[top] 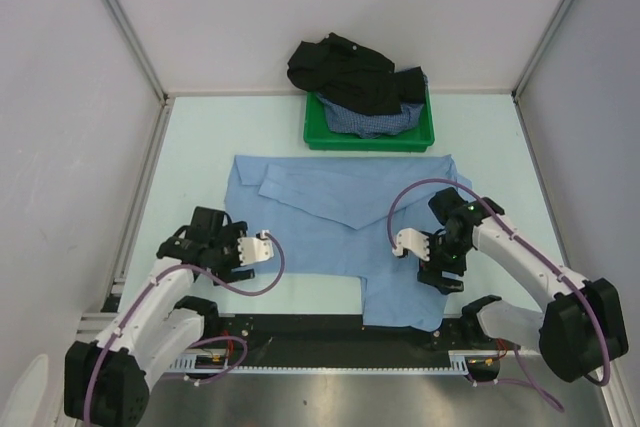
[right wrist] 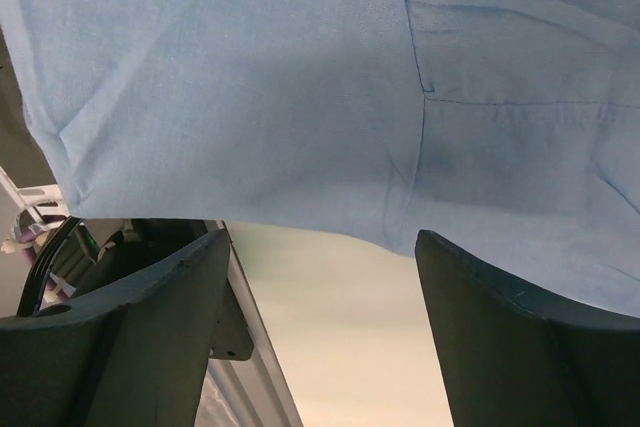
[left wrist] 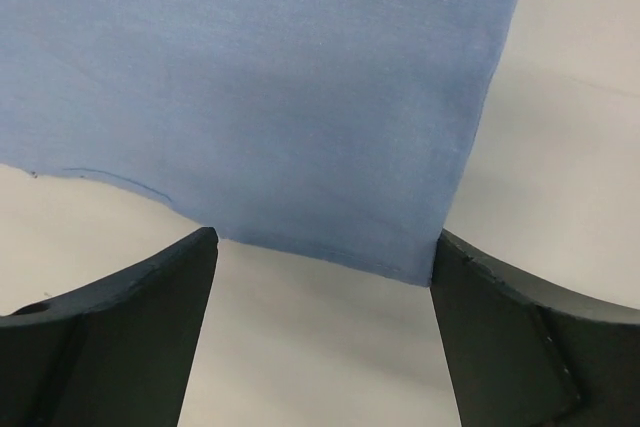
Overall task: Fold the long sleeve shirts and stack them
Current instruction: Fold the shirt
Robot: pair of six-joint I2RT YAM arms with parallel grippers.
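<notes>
Left gripper [top: 264, 244] and right gripper [top: 402, 244] both had jaws spread wide, holding nothing. The light blue shirt [top: 330, 217] lay flat between them, a cloth edge just ahead of each gripper's fingertips. Thin, limp and light, so probably sags and slips; best pinched at an edge or corner.

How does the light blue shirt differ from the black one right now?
The light blue shirt lies spread flat on the table, partly folded; the black shirt is a crumpled heap. The light blue shirt sits at the near side; the black shirt rests farther back, over the checked shirt in the green tray. Both are soft cloth.
</notes>
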